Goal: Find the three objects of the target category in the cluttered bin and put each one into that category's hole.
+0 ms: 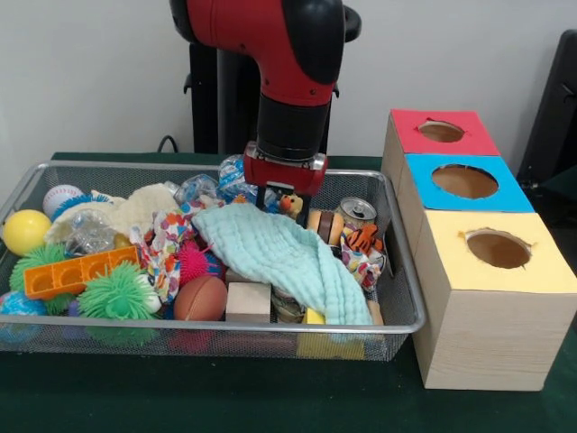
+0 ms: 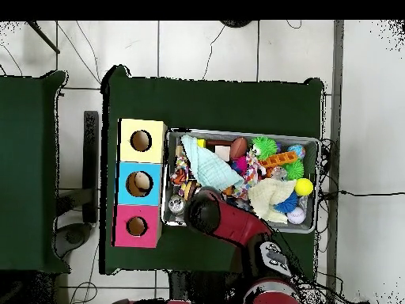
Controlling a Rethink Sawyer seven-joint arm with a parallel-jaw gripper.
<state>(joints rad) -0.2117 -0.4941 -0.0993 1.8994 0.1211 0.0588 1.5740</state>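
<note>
— So, what lies nearest the camera in the bin (image 1: 36, 169)?
— Along the front mesh wall: a green spiky ball (image 1: 117, 294), an orange perforated block (image 1: 77, 272), a brown toy football (image 1: 200, 298) and a plain wooden cube (image 1: 248, 299).
— And further in?
— A mint-green cloth (image 1: 279, 254) drapes across the middle. Just right of it the striped tiger (image 1: 364, 238) sits beside a silver can (image 1: 357, 212).
— Where is the arm?
— At the far side. The gripper (image 1: 282, 200) is down among the toys, right beside a small yellow duck (image 1: 290, 204). Its fingers are spread, not pinching.
— The holes?
— Right of the bin, touching it: a yellow box (image 1: 494, 298) nearest, a blue box (image 1: 464, 182), a red box (image 1: 440, 132) farthest.
</note>
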